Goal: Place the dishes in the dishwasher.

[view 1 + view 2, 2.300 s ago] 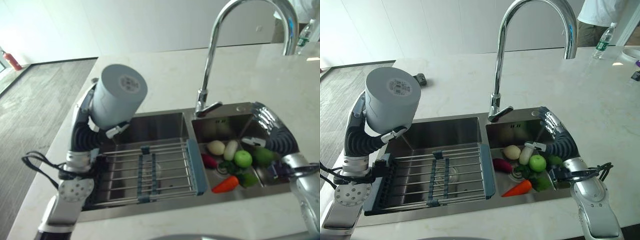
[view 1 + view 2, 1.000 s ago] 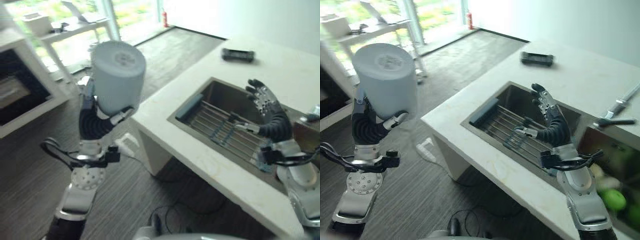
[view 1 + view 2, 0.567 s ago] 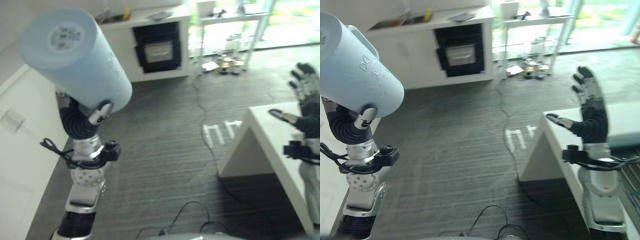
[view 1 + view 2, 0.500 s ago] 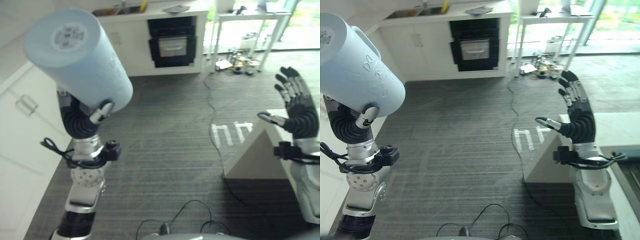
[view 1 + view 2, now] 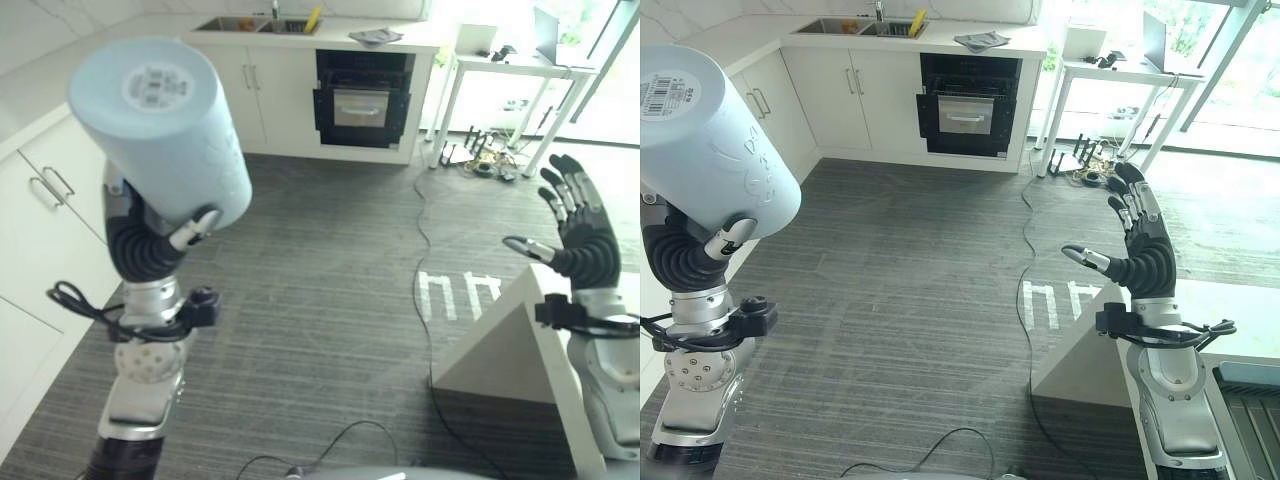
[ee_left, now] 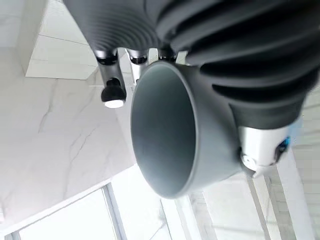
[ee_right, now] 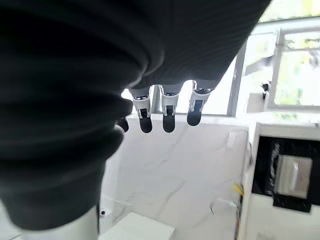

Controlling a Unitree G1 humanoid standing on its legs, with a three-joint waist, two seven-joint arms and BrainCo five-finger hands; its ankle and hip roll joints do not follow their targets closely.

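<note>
At ten o'clock of the head view, the left hand [image 5: 150, 245] holds the pale blue cup [image 5: 160, 125] raised, fingers curled round it, base toward the camera. At three o'clock the right hand [image 5: 1145, 250] is spread wide, empty. I judge it best to carry the cup steadily toward the dark built-in appliance [image 5: 968, 110] at twelve o'clock, grip firm.

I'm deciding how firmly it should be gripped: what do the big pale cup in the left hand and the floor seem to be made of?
The cup, held in the left hand, looks like matte plastic: uniform pale blue-grey, no glare, a sticker on its base, though glazed ceramic can't be ruled out. The floor looks like dark grey wood-look planks or vinyl, with fine streaked grain running in strips.
</note>
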